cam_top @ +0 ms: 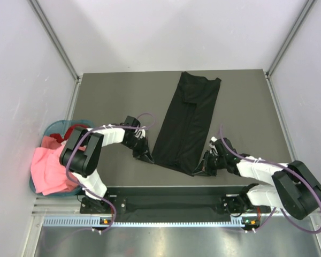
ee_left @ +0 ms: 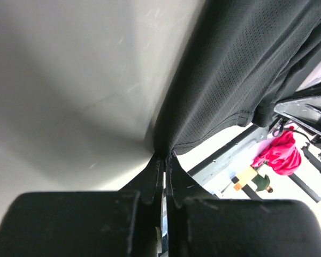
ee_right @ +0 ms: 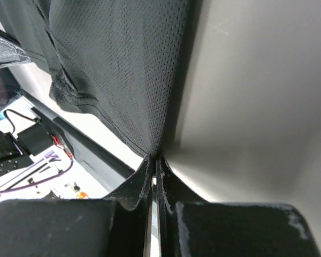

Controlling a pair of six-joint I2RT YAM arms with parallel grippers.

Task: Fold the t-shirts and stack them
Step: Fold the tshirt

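Left claw [cam_top: 147,157] and right claw [cam_top: 202,170] tight on near corners of black t-shirt [cam_top: 187,123]; teal basket [cam_top: 56,126], pink t-shirt [cam_top: 48,168] at left

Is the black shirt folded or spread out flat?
Partly folded: the black shirt lies on the table as a long narrow strip, with a fold line running down its length.

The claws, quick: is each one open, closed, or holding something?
Left claw: closed on the black t-shirt's near corner.
Right claw: closed on the same shirt's other near corner.
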